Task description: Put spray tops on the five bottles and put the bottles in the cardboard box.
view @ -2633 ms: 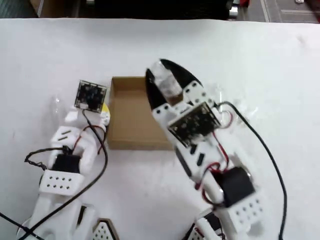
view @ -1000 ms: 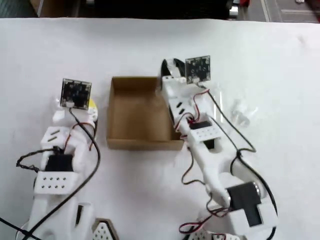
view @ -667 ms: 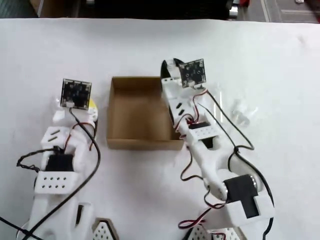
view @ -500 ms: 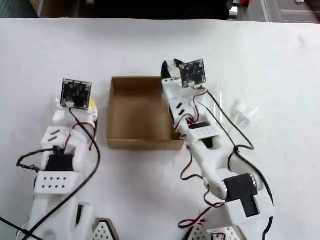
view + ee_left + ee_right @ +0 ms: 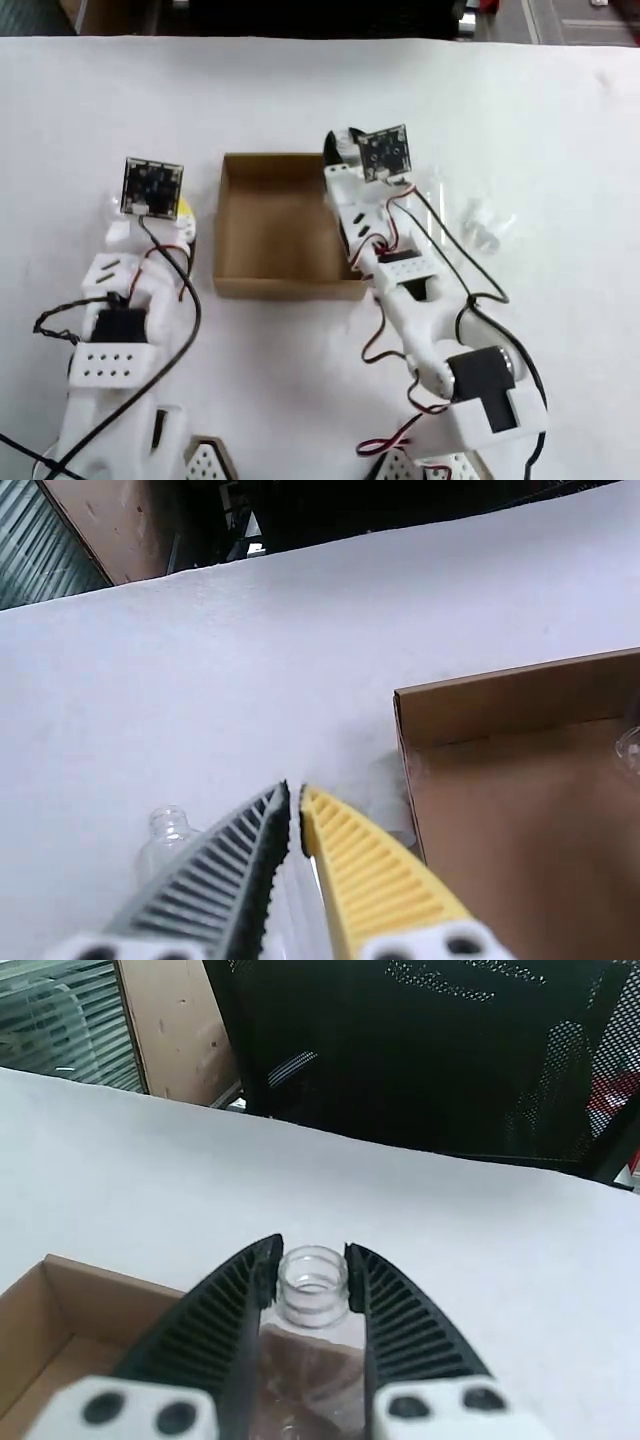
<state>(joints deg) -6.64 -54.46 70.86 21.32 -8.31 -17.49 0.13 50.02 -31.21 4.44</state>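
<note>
Right wrist view has the right tool (image 5: 311,1252) clamped on the neck of an uncapped bottle (image 5: 312,1285); the high view puts it at the upper right corner of the cardboard box (image 5: 270,230). Beside a second bottle (image 5: 168,830) on the surface (image 5: 200,680), the left tool (image 5: 294,792) is closed, tips touching.

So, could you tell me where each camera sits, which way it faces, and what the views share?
High view: above the table, looking down on the cardboard box, left arm and right arm.
Left wrist view: on the left arm, looking past the left gripper at a loose bottle.
Right wrist view: on the right arm, looking past the right gripper gripping the held bottle.
Shared: all show the cardboard box.
</note>
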